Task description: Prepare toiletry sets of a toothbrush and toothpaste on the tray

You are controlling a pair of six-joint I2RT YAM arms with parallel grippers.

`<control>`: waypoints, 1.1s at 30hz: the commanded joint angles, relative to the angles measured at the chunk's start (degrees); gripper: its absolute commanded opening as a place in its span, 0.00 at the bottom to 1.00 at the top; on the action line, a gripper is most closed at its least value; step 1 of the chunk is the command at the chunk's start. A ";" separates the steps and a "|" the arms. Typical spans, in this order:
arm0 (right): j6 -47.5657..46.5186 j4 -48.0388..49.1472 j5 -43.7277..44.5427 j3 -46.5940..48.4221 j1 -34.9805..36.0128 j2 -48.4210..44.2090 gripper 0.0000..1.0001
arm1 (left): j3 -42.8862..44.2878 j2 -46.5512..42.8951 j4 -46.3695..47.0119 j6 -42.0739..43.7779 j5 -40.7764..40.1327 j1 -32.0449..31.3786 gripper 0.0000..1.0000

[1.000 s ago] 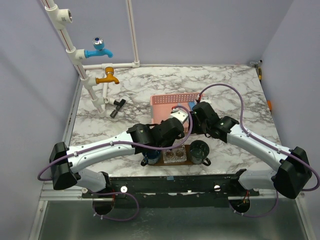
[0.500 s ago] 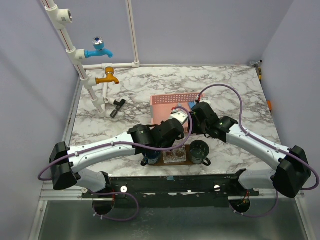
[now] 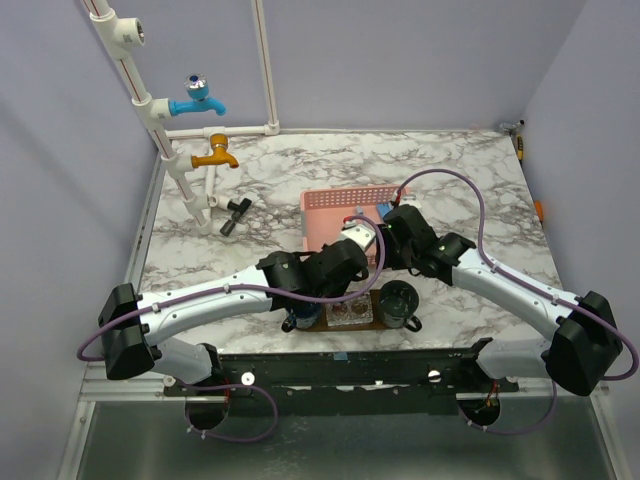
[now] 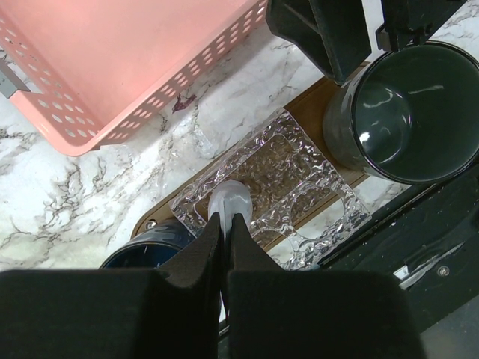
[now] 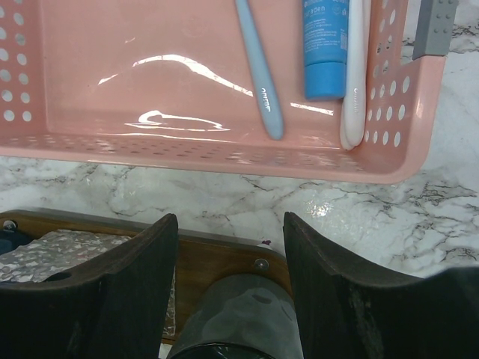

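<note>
Two toothbrushes lie in the pink slotted basket (image 5: 150, 149): a light-blue toothbrush (image 5: 258, 75) and a white toothbrush (image 5: 354, 75), with the blue toothpaste (image 5: 325, 41) between them. The group sits at 1 o'clock from your right gripper (image 5: 228, 221). Its fingers stand wide apart over the edge of the dark wooden tray (image 5: 217, 262), with the rim of a glossy dark mug (image 5: 232, 314) at 6 o'clock.

Your left gripper (image 4: 226, 221) is pinched almost closed on a pale slim piece (image 4: 229, 200) with a rounded end. It is probably a toothbrush seen end-on, though that cannot be confirmed. The piece hangs over a clear pressed-glass dish (image 4: 277, 172) at the tray's middle, with a dark-blue cup (image 4: 146, 250) at 8 o'clock. No set looks complete on the tray yet.

If you let go here, the smooth piece may drop into the dish's knobbly recess or skate off the hard glass instead of settling on wood. If you reach for the soft tube, the wide fingers could drag the slick plastic brushes on either side of it, or catch the basket's perforated wall. A low sweep could also knock the mug, which stands close under the right gripper.
</note>
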 commanded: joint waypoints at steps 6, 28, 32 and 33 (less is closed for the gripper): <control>0.54 0.37 -0.21 -0.09 -0.24 -0.02 0.62 | -0.99 -0.29 2.42 0.07 -1.30 0.01 0.13; -3.74 -1.33 2.93 13.19 -1.65 9.01 0.64 | 3.28 -3.91 -0.74 3.17 -1.13 0.03 0.57; -4.99 -1.36 1.86 15.80 -3.33 12.84 0.64 | 4.25 -5.68 -0.78 3.58 -0.34 0.01 0.65; -5.21 -1.33 1.65 16.46 -3.71 13.90 0.64 | 4.71 -6.02 -1.03 3.66 -0.32 0.01 0.66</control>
